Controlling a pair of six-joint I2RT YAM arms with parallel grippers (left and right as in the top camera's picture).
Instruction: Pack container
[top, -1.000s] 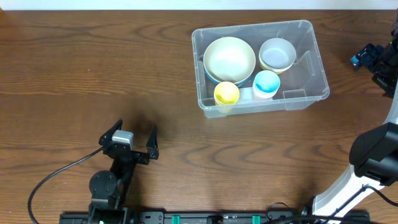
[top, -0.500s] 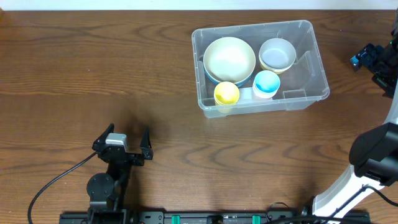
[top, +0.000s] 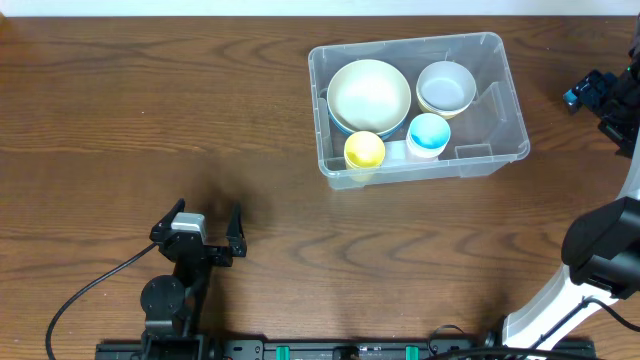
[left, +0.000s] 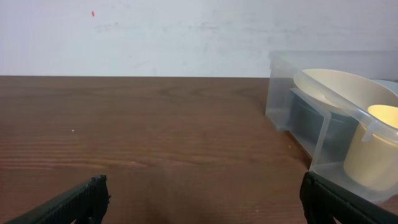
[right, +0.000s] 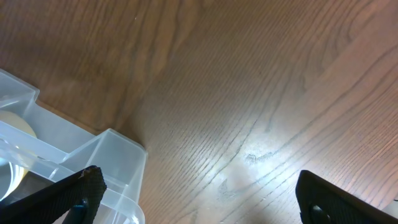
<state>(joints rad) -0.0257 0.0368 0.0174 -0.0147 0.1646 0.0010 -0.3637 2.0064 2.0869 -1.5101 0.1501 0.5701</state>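
Clear plastic container (top: 495, 118) is looking packed, I am judging; my left gripper (top: 208, 211) and right gripper (right: 199, 190) are hanging open, empty, needing only to park.

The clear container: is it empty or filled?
Filled. The container holds a large cream bowl, a smaller white bowl, a yellow cup and a blue cup.

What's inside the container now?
The container holds a large cream bowl, a small white bowl, a yellow cup and a blue cup. Anything under the bowls is covered.
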